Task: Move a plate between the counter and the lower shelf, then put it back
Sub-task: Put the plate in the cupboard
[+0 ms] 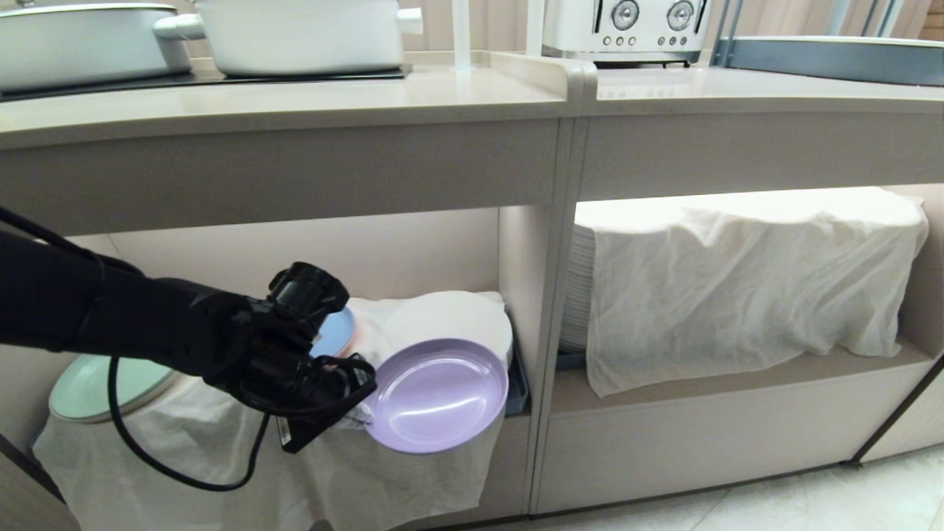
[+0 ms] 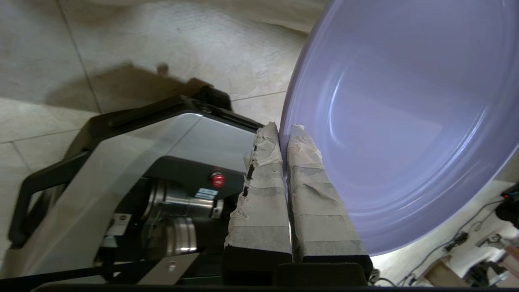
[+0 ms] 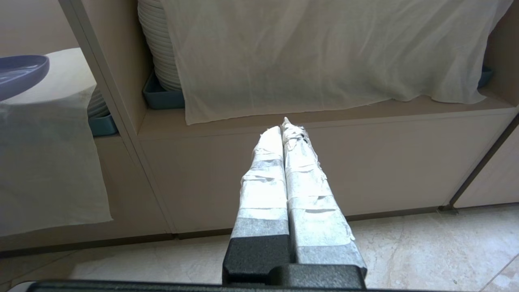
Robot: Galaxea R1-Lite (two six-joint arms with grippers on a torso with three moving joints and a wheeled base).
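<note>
My left gripper (image 1: pixel 361 405) is shut on the left rim of the lilac plate (image 1: pixel 439 394). It holds the plate tilted in the air, just in front of the left cubby of the lower shelf (image 1: pixel 369 251) and above a draped white cloth (image 1: pixel 332 472). In the left wrist view the taped fingers (image 2: pixel 263 182) pinch the rim of the plate (image 2: pixel 405 121) between them, with the gripper (image 2: pixel 284 127) over the floor. The counter (image 1: pixel 295 103) runs above the shelf. My right gripper (image 3: pixel 284 125) is shut on nothing and hangs low, facing the right cubby.
A blue plate (image 1: pixel 335 332) and a mint-green plate (image 1: pixel 103 387) lie on the cloth-covered stacks in the left cubby. A white cloth (image 1: pixel 737 280) covers stacked white plates (image 1: pixel 579 287) in the right cubby. Two white pots (image 1: pixel 295 33) and a toaster (image 1: pixel 627 26) stand on the counter.
</note>
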